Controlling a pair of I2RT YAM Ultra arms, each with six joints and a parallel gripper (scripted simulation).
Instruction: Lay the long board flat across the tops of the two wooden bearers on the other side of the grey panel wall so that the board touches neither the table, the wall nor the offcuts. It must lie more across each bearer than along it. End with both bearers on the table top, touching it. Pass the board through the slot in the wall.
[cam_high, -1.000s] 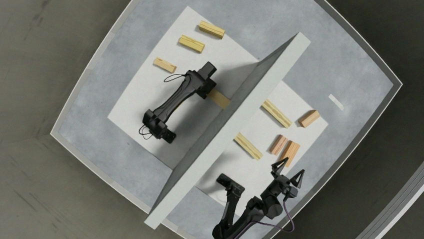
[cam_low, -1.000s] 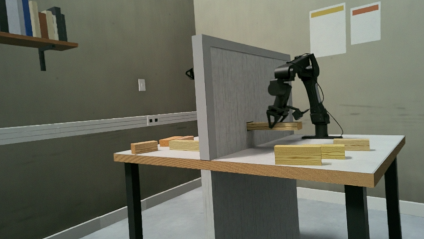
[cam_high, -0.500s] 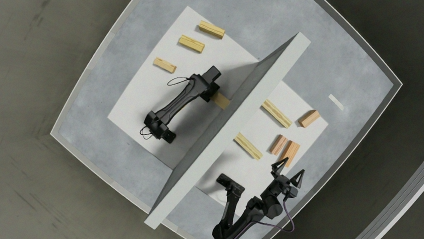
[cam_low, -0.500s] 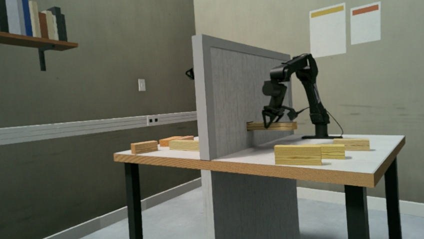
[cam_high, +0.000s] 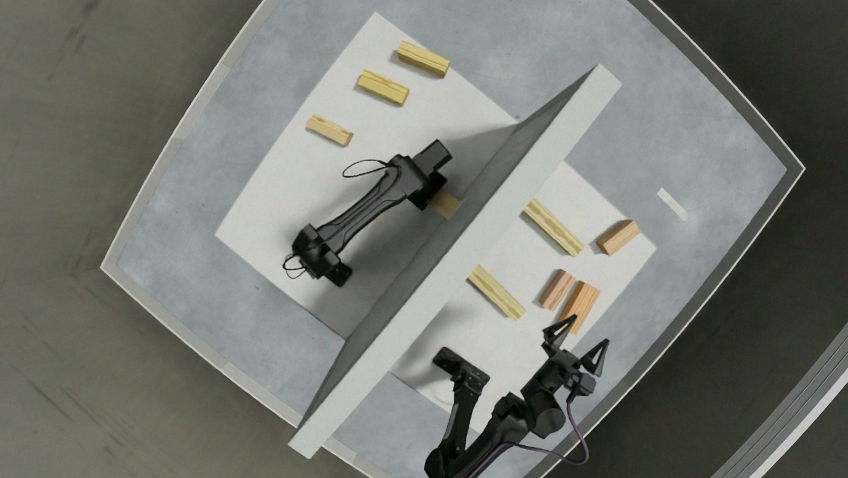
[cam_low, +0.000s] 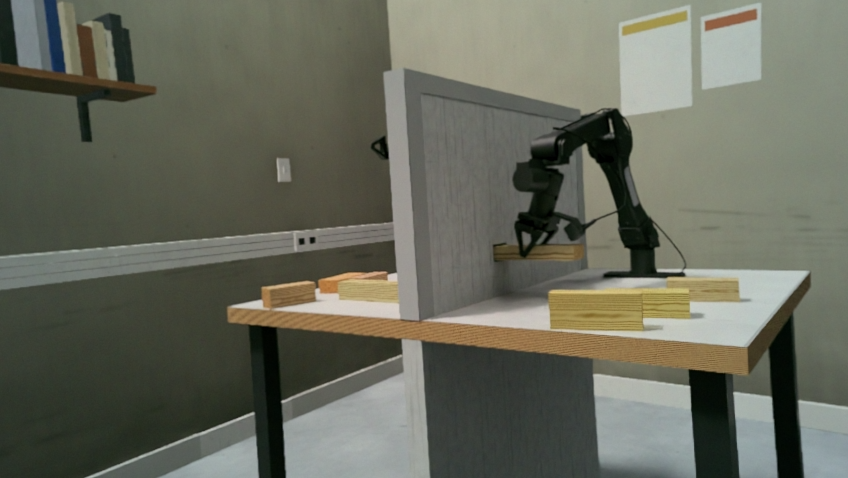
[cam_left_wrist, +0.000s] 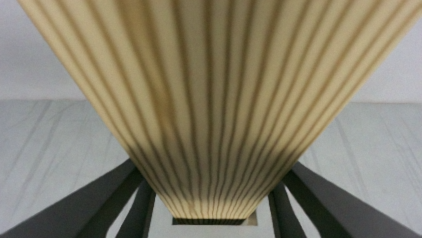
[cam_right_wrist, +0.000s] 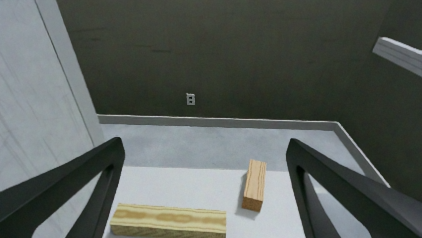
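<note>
Black fingers of the left claw (cam_high: 432, 194) (cam_low: 524, 251) (cam_left_wrist: 212, 200) are seen from the top around the long board (cam_high: 445, 206) (cam_low: 561, 253) (cam_left_wrist: 215, 100), whose leading end is hidden by the grey wall (cam_high: 469, 243) (cam_low: 463, 195) (cam_left_wrist: 55, 145) (cam_right_wrist: 40, 75). Ahead of that claw, beyond the wall, two bearers (cam_high: 553, 227) (cam_high: 497, 292) (cam_low: 368, 290) (cam_right_wrist: 170, 218) are laid.

In the exterior view, the board is pinched by the left claw above the table (cam_low: 736, 332). It should be fed straight and level, with the claw stopped short of the wall.

In the left wrist view, the slot (cam_left_wrist: 251, 219) is glimpsed beyond the fingertips; its edges should not be scraped.

In the right wrist view, the right claw (cam_high: 589, 331) (cam_low: 379, 147) (cam_right_wrist: 205, 146) is spread, gripping nothing, with a bearer low ahead. There the board should be received before release, then turned across both bearers, clear of the offcuts (cam_high: 618, 237) (cam_low: 288, 293) (cam_right_wrist: 256, 182).
</note>
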